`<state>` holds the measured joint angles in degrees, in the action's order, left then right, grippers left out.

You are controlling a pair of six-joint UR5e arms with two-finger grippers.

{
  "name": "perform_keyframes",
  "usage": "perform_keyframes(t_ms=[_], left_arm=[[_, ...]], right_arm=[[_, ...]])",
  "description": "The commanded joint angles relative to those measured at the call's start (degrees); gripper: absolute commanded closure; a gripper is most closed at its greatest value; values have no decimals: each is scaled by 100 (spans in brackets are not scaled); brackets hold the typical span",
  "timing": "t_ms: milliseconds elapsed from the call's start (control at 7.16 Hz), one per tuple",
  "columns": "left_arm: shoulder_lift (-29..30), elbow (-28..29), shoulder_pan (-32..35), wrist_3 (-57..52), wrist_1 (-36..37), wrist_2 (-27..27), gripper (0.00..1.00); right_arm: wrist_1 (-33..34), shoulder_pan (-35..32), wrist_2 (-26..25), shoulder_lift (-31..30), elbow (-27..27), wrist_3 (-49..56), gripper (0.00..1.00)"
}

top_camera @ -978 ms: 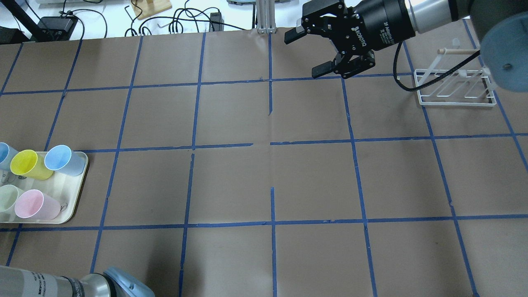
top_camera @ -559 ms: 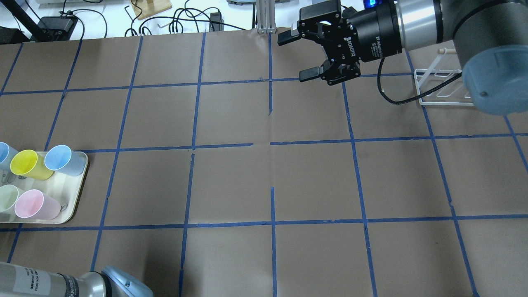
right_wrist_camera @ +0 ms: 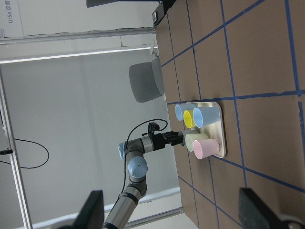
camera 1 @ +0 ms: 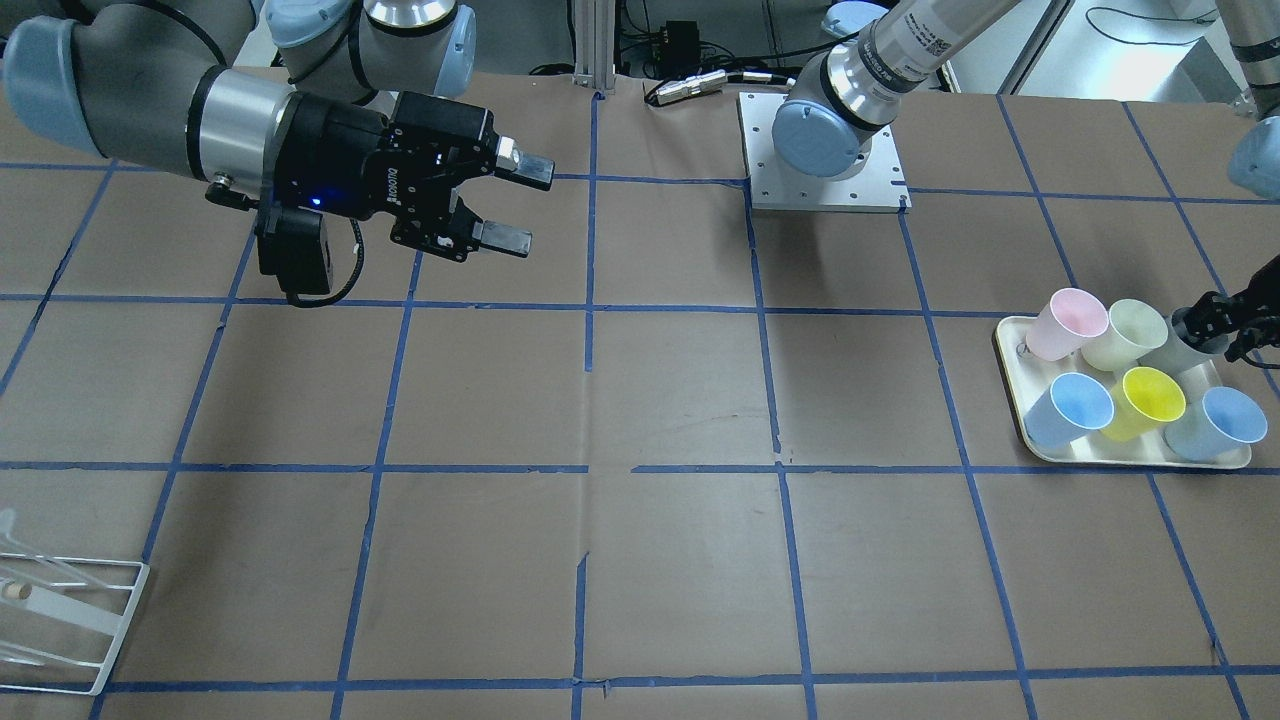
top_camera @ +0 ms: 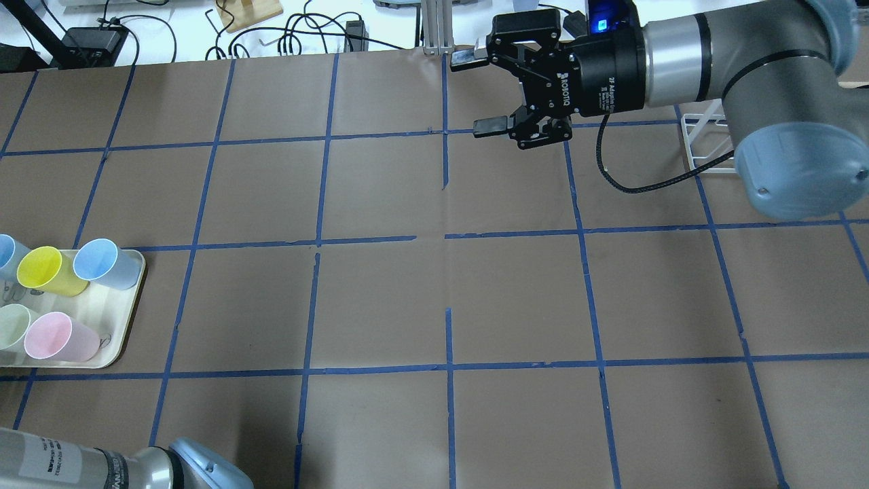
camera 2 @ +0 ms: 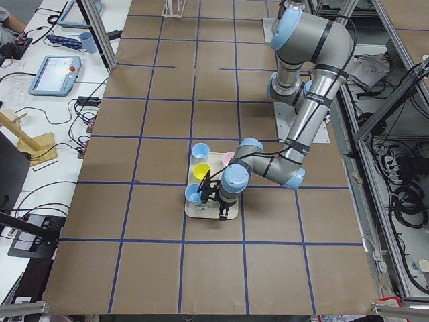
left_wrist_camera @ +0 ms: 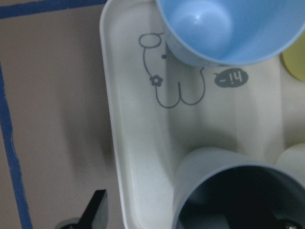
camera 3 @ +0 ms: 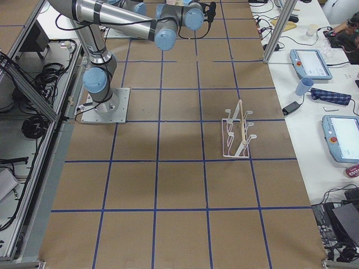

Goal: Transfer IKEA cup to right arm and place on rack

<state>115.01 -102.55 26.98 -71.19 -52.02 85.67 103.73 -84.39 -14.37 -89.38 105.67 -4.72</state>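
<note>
Black two-finger right gripper (top_camera: 475,92) has swung in toward the middle, jaws spread, empty, staging for handover. Pale grey plastic tumbler (left_wrist_camera: 209,176) sits on cream rectangular tray (left_wrist_camera: 119,119) with the left gripper (camera 1: 1205,322) straddling its rim, unclenched.

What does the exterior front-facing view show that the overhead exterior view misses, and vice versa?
Front-facing only: the left claw at the IKEA cup on the tray's corner. Overhead only: cables beyond the table's far edge. Both: the right claw open above the table, the tray with coloured cups, and part of the rack.
</note>
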Motion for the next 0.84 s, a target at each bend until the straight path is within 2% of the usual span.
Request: perform_keyframes(t_ms=[0, 140, 279, 419, 559, 699], left_arm=[[4, 16, 0, -9, -1, -24, 94], [-39, 24, 0, -1, -10, -94, 100], [-144, 120, 0, -44, -114, -94, 100], [-206, 408, 0, -62, -455, -94, 100], [-276, 803, 9, -53, -1032, -94, 100], [-399, 1129, 88, -53, -1760, -94, 100]], right_arm=[[-2, -7, 118, 9, -11, -187, 0], [-2, -7, 292, -18, 15, -222, 0], [-2, -16, 842, -9, 50, -214, 0], [-11, -16, 1170, 17, 59, -222, 0], [-11, -16, 1399, 17, 59, -223, 0], [-20, -16, 1402, 17, 59, -223, 0]])
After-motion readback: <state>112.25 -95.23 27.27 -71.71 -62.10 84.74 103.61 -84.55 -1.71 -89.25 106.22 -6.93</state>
